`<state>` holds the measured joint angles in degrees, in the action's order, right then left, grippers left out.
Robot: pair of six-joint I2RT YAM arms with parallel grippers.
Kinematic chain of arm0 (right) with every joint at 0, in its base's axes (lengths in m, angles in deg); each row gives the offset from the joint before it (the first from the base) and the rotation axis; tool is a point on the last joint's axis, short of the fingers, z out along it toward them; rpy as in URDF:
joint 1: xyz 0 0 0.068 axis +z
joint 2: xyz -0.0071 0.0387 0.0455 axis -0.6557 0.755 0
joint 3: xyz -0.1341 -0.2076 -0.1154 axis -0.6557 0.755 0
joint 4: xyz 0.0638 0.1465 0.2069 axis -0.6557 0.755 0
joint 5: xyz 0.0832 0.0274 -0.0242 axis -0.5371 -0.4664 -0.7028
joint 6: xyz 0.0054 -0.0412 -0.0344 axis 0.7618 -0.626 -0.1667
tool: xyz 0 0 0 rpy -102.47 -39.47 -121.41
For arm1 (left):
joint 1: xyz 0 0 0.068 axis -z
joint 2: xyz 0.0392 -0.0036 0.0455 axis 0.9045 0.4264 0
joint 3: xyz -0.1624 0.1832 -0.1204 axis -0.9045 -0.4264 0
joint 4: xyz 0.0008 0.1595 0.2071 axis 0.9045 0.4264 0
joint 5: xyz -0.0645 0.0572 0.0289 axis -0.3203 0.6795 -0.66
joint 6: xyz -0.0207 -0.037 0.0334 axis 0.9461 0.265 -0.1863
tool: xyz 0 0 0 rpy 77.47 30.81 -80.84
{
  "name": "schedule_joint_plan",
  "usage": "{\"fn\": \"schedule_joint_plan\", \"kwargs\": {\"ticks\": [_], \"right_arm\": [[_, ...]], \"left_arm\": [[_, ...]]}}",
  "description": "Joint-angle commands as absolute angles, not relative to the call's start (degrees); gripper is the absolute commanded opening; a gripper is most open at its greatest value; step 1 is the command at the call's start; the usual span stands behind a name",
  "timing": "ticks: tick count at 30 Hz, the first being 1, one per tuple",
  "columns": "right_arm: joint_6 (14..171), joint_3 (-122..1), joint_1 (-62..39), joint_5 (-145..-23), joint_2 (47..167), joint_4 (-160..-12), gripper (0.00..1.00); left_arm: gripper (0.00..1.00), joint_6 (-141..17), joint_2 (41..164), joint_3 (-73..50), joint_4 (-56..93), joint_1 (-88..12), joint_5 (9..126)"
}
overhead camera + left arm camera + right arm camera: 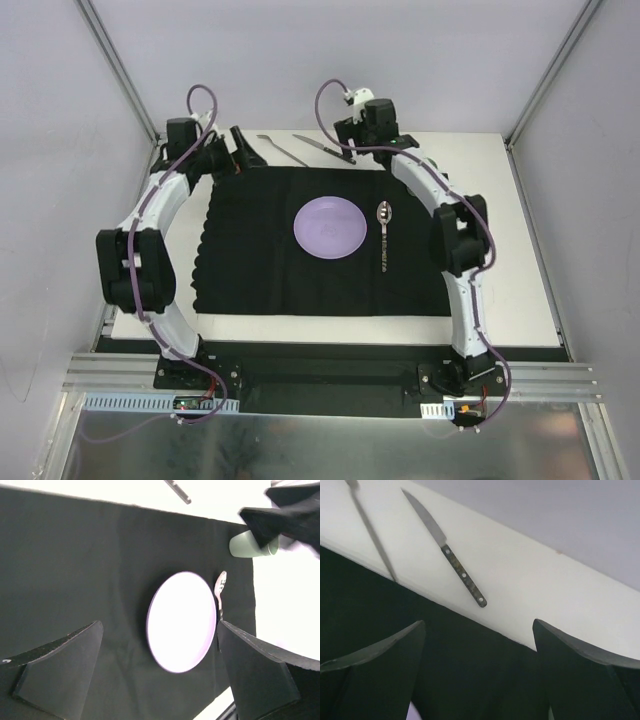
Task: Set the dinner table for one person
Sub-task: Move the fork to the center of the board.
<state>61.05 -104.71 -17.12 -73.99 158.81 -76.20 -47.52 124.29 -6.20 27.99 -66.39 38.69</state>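
Observation:
The white dinner table [520, 250] carries a black mat [250, 250]. On the mat lie a purple plate [328, 226] and, just to its right, a spoon [384, 235]. A knife [322, 147] and a fork [280, 150] lie on bare table behind the mat. My left gripper [240, 148] is open and empty over the mat's back left corner. My right gripper [350, 140] is open and empty above the mat's back edge, close to the knife [452, 560]. The left wrist view shows the plate [181, 621], the spoon [220, 587] and a pale green cup [247, 545].
Grey frame rails [120, 70] and white walls enclose the table. The cup stands at the mat's back right, under the right arm [285, 515]. The fork's handle [370, 530] runs left of the knife. Bare table strips [545, 580] border the mat.

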Motion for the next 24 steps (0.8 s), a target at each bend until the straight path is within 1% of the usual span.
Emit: {"fn": "schedule_joint_plan", "kwargs": {"ticks": [1,2,3,4,5,10,12,13,17,24], "right_arm": [[66.00,-97.89,-17.16,-75.83,137.76,-82.22,0.92],[66.53,-93.17,-17.24,-75.92,135.29,-82.83,0.92],[66.80,-91.03,-17.24,-78.18,130.57,-82.84,0.93],[67.58,-89.09,-17.16,-78.46,128.35,-82.92,0.93],[67.94,-84.64,-17.24,-78.64,126.32,-83.19,0.93],[71.19,-73.53,-17.16,-80.40,112.89,-83.63,0.93],[72.34,-68.89,-17.07,-81.45,109.88,-83.19,0.93],[72.60,-67.55,-16.89,-81.54,106.56,-82.75,0.93],[72.86,-61.05,-16.54,-82.33,99.61,-79.60,0.93],[75.06,-53.04,-16.63,-82.69,90.29,-73.61,0.93]], "left_arm": [[0.99,-50.33,132.94,4.51,27.03,-61.87,40.74],[0.99,-50.43,136.88,8.44,26.95,-61.16,41.62],[0.99,-50.25,138.83,10.39,27.03,-60.55,41.80],[0.99,-49.55,140.94,12.33,27.12,-60.28,41.98],[0.99,-49.20,144.53,15.74,27.12,-60.19,42.94],[0.97,-49.28,152.11,22.80,28.53,-59.14,49.44],[0.96,-49.20,155.71,26.31,28.62,-58.70,52.76],[0.95,-49.11,156.86,27.54,28.96,-58.43,53.75],[0.95,-49.20,162.22,34.04,29.14,-56.68,58.84],[0.93,-47.27,168.11,42.57,29.06,-55.18,64.56]]}}
